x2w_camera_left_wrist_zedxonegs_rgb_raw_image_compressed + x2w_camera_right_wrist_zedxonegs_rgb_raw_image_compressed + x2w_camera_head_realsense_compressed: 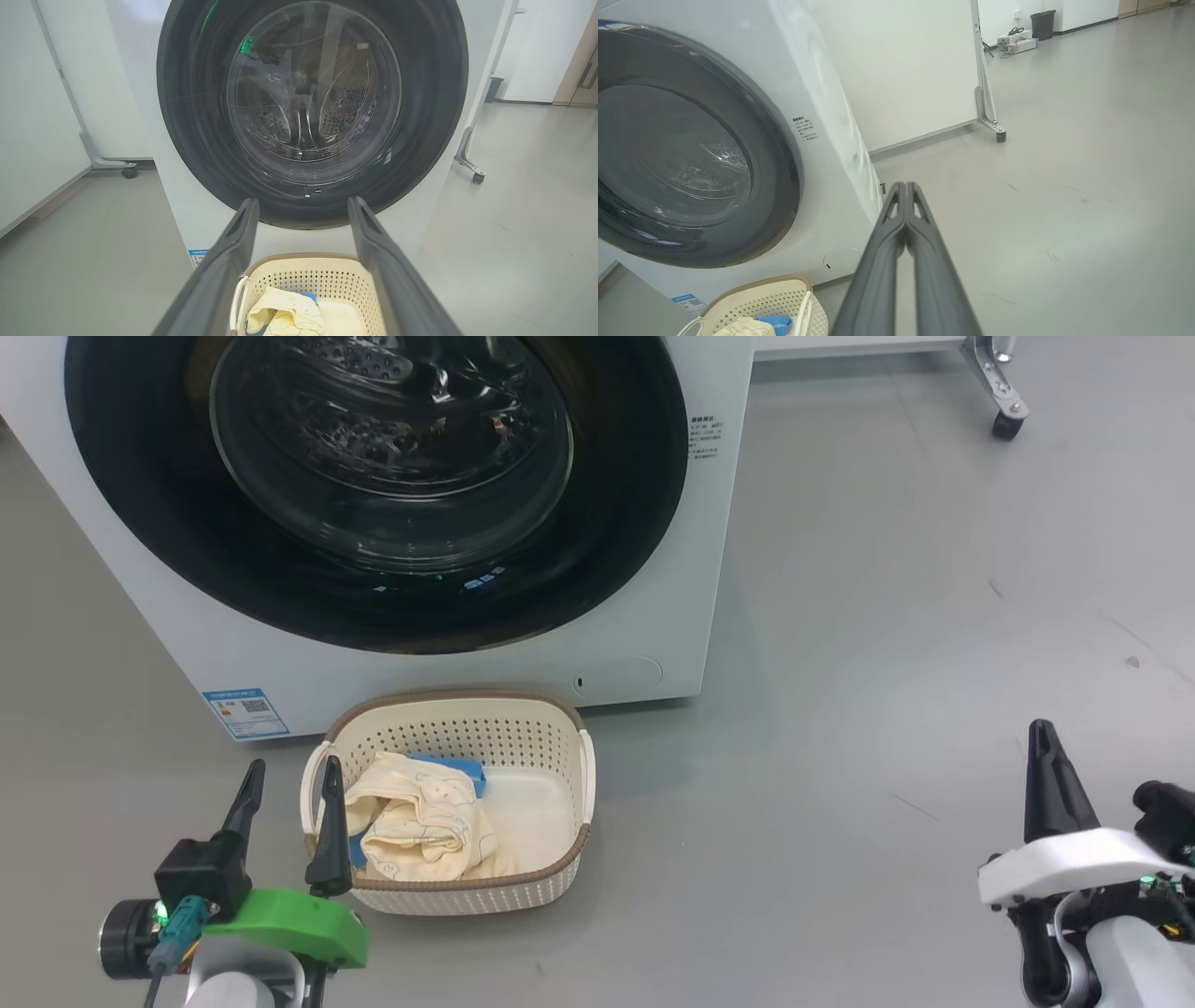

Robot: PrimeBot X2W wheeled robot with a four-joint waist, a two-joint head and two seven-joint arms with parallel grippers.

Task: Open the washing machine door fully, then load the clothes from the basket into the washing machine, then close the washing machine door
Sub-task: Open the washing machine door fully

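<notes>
The white washing machine (653, 644) stands ahead with its round black-rimmed door (373, 485) lying flat against the front, the drum dim behind the glass. On the floor just before it sits the cream basket (523, 728), holding pale yellow clothes (420, 821) and a blue piece (459, 768). My left gripper (294, 765) hangs open at the basket's left rim, holding nothing. In the left wrist view this gripper (302, 201) points at the door (313, 112) above the basket (303, 280). Far to the right over bare floor, my right gripper (1044, 728) is shut and empty; its closed fingers (906, 184) sit right of the machine (822, 116).
A white panel on a castor leg (1006, 425) stands behind the machine at the right; another castor (128, 171) shows on its left. A dark bin (1041, 25) stands far off by the wall. Grey floor spreads wide to the right of the basket.
</notes>
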